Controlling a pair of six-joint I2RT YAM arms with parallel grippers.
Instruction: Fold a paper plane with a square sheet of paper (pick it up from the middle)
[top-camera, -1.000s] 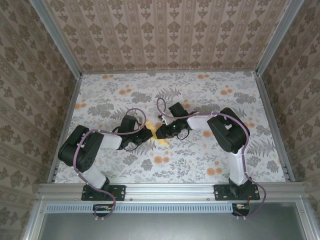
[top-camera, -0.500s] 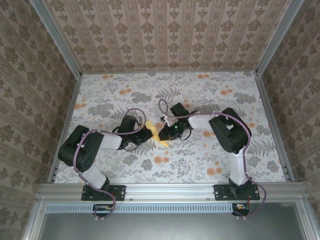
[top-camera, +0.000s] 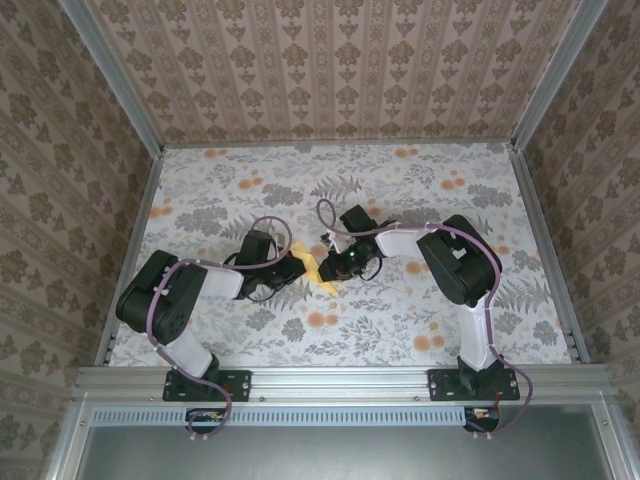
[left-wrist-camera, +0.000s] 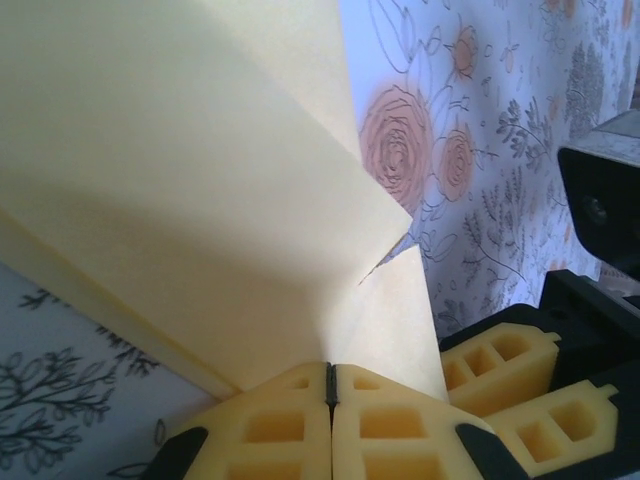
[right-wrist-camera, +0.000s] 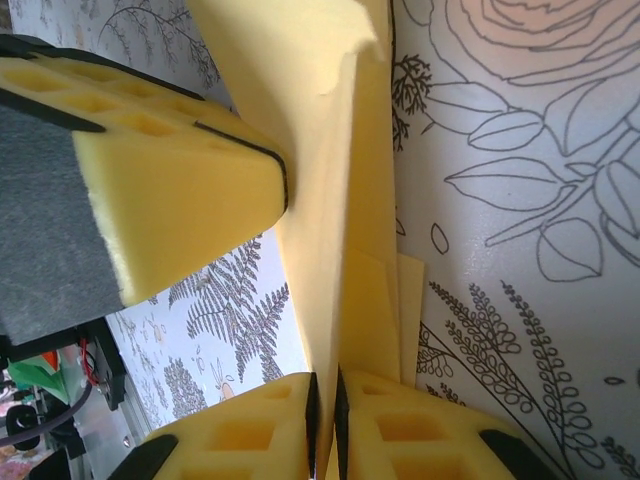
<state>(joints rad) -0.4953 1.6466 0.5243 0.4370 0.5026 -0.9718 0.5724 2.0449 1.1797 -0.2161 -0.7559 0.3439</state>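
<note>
The pale-yellow sheet of paper (top-camera: 320, 273), folded into a slim pointed plane shape with straight creases, is held between both grippers at the middle of the table. My left gripper (top-camera: 303, 263) comes from the left, and its pads (left-wrist-camera: 275, 430) are shut on the paper's layered edge (left-wrist-camera: 200, 200). From the right, my right gripper (top-camera: 333, 265) has its jaws pressed on a standing fold of the paper (right-wrist-camera: 330, 250). The left gripper's finger (right-wrist-camera: 170, 170) sits against the same fold higher up. The right gripper's fingers (left-wrist-camera: 505, 380) lie close beside the left pads.
A floral cloth (top-camera: 400, 190) with orange flower prints (top-camera: 322, 320) covers the table. Patterned walls and aluminium rails (top-camera: 540, 240) close in three sides. Both forearms lie low over the table's centre, with the right arm's elbow (top-camera: 460, 260) to the right.
The right gripper's jaws have narrowed onto the paper fold and the gripper has edged slightly right. The left gripper has kept its hold and its place.
</note>
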